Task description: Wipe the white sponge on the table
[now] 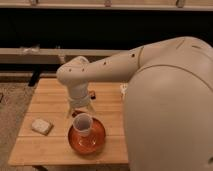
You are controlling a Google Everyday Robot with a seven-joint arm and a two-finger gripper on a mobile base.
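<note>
**OP:** Entry. Nearest the lens, the robot's bulky off-white arm shell [170, 110] fills the right side and hides that part of the light wooden plank table [50, 150].

**OBS:** Gripper position?

**OP:** The robot's gripper [80, 109] hangs wrist-down over the middle of the table. It is just above a translucent plastic cup [82, 124] that stands in a round orange dish [90, 142]. It is released, so I log it as open.

**OBS:** And the target?

**OP:** The small off-white rectangular sponge [41, 126] lies flat on the bare planks toward the front-left of the table. It is left of the orange dish and not touching it, and it is well apart from the gripper. Nothing rests on it.

**OBS:** Handling notes?

**OP:** This is judgement, not observation. I expect it to be light, soft and easily squashed, with no fragility concern.
- I would take it from above, across the shorter width at mid-length.
- I would grip low enough that it does not fold or squirt out, but leave the underside free to meet the wood.
- The rounded edges may roll out of a shallow pinch.
- Being so light, it could skid on the smooth planks if nudged before the grip closes.
- The cup looks easy to topple, so I would want to rise clear of it before moving left.
</note>
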